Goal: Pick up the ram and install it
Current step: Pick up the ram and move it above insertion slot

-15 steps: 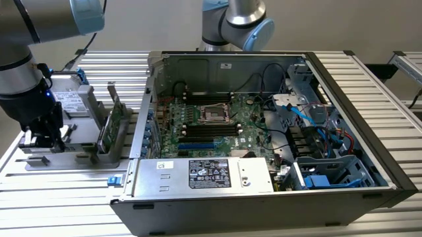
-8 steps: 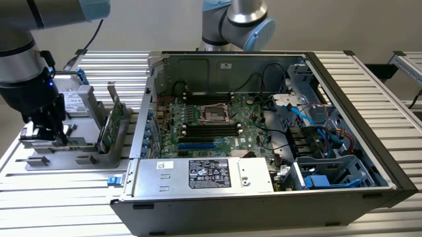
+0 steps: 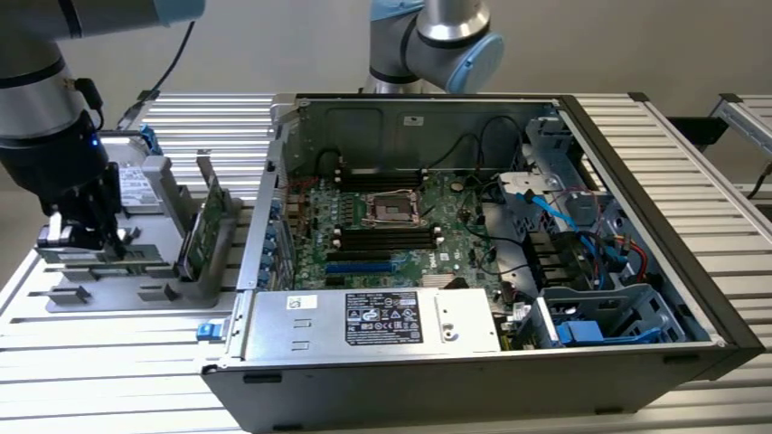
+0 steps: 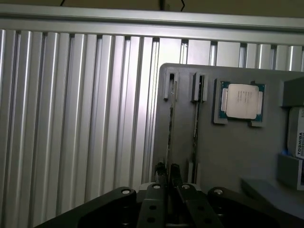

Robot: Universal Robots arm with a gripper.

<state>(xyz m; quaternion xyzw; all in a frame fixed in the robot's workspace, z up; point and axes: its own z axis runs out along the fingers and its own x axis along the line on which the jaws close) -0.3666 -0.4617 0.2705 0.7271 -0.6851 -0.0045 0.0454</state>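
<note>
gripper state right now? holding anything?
Gripper: fingers closed on the long thin circuit-board ram stick, which is held edge-on above its slot on the flat grey tray.

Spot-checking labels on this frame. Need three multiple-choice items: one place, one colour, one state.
1. Where is the gripper? A over the motherboard; B at the grey tray beside the PC case; C above the power supply.
2. What colour is the processor chip lid? A silver; B red; C black.
3. How does the ram at the gripper sit? A in a motherboard slot; B flat on the table; C on edge above a tray holder.
Answers: B, it is down at the tray, on the exterior view's left of the case. A, the lid is silver. C, it is held above its holder with the jaws shut on it.
</note>
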